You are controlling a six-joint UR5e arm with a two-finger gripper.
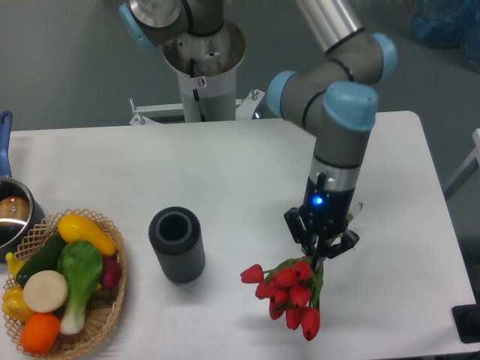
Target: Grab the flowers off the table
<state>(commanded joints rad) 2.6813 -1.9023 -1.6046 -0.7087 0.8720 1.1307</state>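
One broad white counter (225, 165) carries everything. At its near right the claw (322, 244) points down at a slant, closed on the stems of the flowers (289, 289), red buds hanging toward the near edge, probably gripped there to spare the blooms. No readable writing shows anywhere.
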